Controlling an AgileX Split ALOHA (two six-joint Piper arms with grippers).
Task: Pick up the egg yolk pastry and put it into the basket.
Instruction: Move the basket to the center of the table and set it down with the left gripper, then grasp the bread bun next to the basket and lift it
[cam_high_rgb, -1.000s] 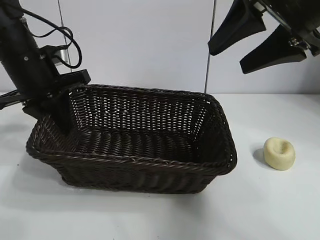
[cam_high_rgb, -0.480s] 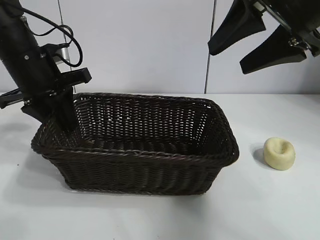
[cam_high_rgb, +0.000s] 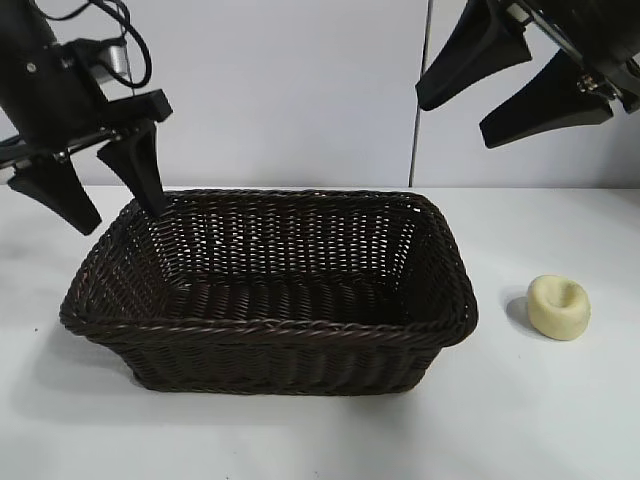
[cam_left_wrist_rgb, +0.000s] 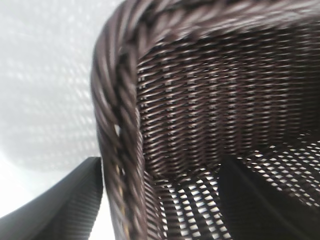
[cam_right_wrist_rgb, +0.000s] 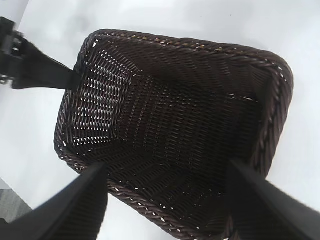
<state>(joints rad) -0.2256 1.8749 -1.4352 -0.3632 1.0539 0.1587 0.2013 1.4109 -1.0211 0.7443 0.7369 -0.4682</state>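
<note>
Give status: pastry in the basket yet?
No. The egg yolk pastry sits on the table right of the empty basket. The left gripper stands open over the basket's left rim; the right gripper hangs open, high. Pick and place remain.

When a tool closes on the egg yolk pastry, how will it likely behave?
The egg yolk pastry looks soft and dimpled, so it would probably squash under a firm squeeze. It seems light for its size. Sitting flat on the table, it seems unlikely to roll.
</note>
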